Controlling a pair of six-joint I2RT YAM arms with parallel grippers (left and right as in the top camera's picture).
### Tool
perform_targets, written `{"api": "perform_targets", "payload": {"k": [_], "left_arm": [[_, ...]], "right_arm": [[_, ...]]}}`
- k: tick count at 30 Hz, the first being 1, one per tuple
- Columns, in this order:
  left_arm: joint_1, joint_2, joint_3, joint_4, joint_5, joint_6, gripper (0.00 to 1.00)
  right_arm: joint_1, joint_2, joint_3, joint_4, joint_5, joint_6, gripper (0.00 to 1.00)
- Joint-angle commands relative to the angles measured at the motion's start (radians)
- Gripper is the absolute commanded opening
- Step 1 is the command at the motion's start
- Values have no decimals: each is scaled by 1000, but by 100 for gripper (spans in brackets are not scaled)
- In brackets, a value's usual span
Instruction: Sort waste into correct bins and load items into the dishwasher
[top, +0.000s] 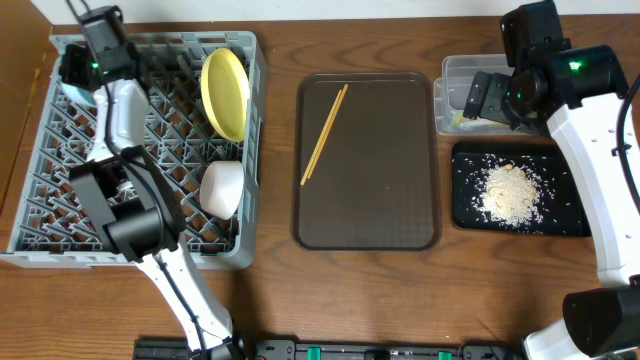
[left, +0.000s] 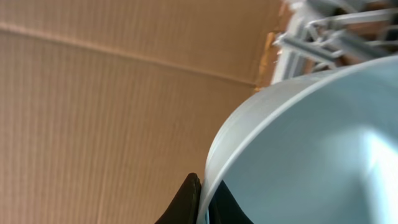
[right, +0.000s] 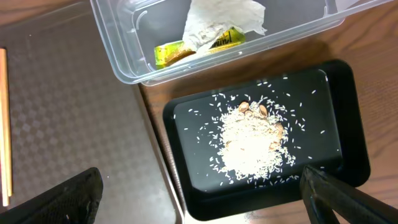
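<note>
At the far left corner of the worktop, my left pincer (left: 203, 198) is nipped tight on the rim of the light blue bowl (left: 311, 143), over the dish rack (top: 40, 200). The chopsticks (top: 324, 135) lie on the brown tray (top: 390, 190) mid-worktop, long axis running from far edge to near edge with a slight slant. By my reckoning the right pincer (right: 205, 196), spread wide and empty near the right edge, is the nearer one, with the sticks off to its left
</note>
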Motion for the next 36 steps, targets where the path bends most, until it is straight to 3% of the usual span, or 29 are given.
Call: {"api": "perform_targets", "payload": {"k": [1, 17, 23, 26, 32, 36], "left_arm": [[-35, 8, -22, -2, -2, 33, 8], [-59, 10, -52, -8, -18, 51, 7], [-59, 10, -55, -150, -29, -81, 8], [-58, 10, -55, -227, -29, -156, 17], [-59, 6, -54, -331, -23, -286, 17], [-58, -13, -54, -457, 85, -296, 31]], "right_arm": [[0, -10, 4, -1, 10, 7, 99], [0, -10, 4, -1, 10, 7, 99], [0, -10, 4, -1, 10, 7, 99], [0, -10, 4, -1, 10, 7, 99], [0, -10, 4, -1, 10, 8, 99], [0, -10, 4, -1, 10, 7, 99]]}}
